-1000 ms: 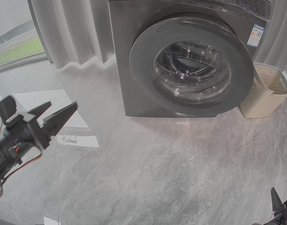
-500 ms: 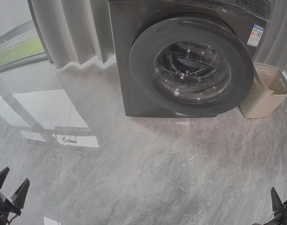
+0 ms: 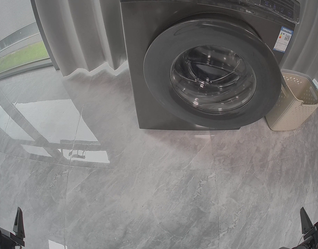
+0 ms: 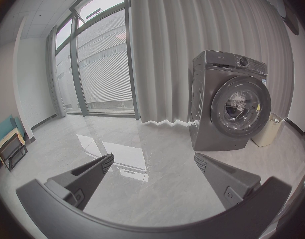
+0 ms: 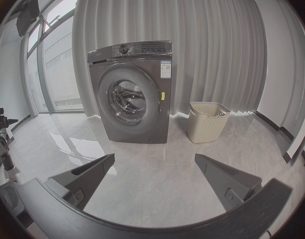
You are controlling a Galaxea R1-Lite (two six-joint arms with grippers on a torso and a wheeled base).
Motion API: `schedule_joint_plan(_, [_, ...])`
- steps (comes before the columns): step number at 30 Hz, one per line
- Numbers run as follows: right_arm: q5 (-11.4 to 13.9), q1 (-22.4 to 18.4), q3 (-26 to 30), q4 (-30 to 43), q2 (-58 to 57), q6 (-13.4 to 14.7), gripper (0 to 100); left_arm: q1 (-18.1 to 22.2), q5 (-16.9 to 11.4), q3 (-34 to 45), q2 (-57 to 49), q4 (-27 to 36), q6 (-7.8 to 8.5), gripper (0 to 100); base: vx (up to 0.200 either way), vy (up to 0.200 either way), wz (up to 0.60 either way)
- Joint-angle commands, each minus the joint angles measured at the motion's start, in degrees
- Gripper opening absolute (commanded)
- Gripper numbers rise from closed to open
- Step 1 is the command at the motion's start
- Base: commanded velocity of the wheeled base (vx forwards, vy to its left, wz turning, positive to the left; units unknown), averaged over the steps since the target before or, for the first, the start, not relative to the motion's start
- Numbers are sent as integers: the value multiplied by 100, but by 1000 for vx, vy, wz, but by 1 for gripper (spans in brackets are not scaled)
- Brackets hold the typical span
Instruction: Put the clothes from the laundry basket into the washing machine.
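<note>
Left gripper (image 4: 153, 159): low over grey tiled floor (image 3: 148, 197), fingers spread wide, nothing held. Right gripper (image 5: 154, 158): low too, fingers spread wide, nothing held. Washing machine (image 3: 138, 70): well ahead of both grippers, round door (image 3: 213, 73) ajar. Cream laundry basket (image 3: 294, 104): far ahead of right gripper, upright on floor, just beside machine's right side. White curtain (image 3: 79, 25) behind machine and basket.

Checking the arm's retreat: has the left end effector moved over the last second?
Yes. The left end effector dropped low and drew back, away from the washing machine.
</note>
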Motion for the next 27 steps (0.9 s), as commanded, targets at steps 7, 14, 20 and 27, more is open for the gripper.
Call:
schedule_joint_plan(7, [0, 0, 101, 0, -84, 0, 100, -11, -649, 107, -165, 120, -382, 100, 0, 0, 0])
schedule_joint_plan(14, [0, 0, 101, 0, -84, 8, 100, -11, -649, 107, -165, 120, -382, 100, 0, 0, 0])
schedule_joint_plan(20, [0, 0, 101, 0, -84, 0, 100, -2, -667, 98, -156, 129, -338, 100, 0, -167, 0])
schedule_joint_plan(27, [0, 0, 101, 0, -84, 0, 100, -11, -684, 98, -156, 129, -329, 100, 0, -200, 0])
